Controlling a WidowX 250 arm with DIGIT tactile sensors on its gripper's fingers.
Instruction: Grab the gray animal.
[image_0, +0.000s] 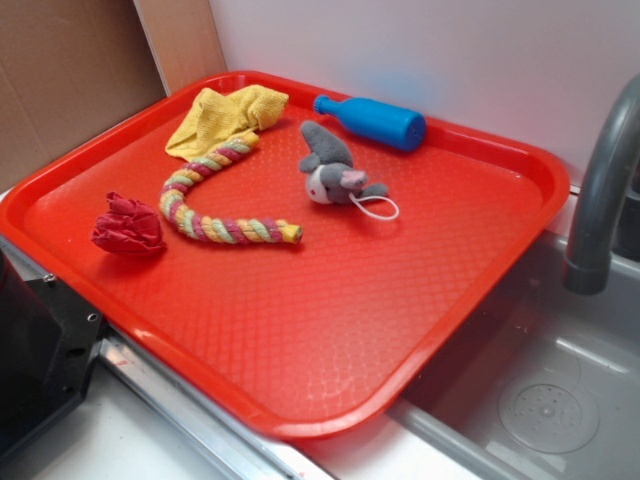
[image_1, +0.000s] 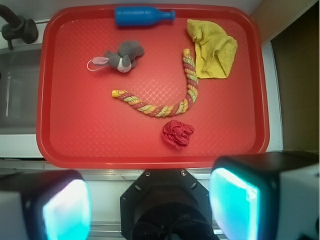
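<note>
Gripper (image_1: 150, 207) showing only in the wrist view: two pale pads (image_1: 65, 210) sitting wide apart at the bottom edge, nothing between them, hanging off the near rim of the red tray (image_1: 75, 135). In the exterior view only a dark bit of robot hardware is poking in at lower left; no fingers visible there.

Nearest ahead of the gripper, slightly right: small red cloth wad (image_1: 177, 133). Just beyond it, the braided rope (image_1: 165, 102) is curving from a yellow tip up toward the right.

Farther, ahead and left: the gray animal (image_1: 120, 57), lying flat on the tray, apart from the rope. Long axis running roughly across the gripper's view; gray body end pointing right, white face in the middle, pinkish ear and white cord loop (image_1: 95, 65) trailing left.

Farthest: yellow cloth (image_1: 215, 50) at right, touching the rope's end; blue bottle (image_1: 142, 15) along the far rim.

Both views are showing the faucet (image_0: 600, 190) and sink (image_0: 540, 390) beside the tray.
</note>
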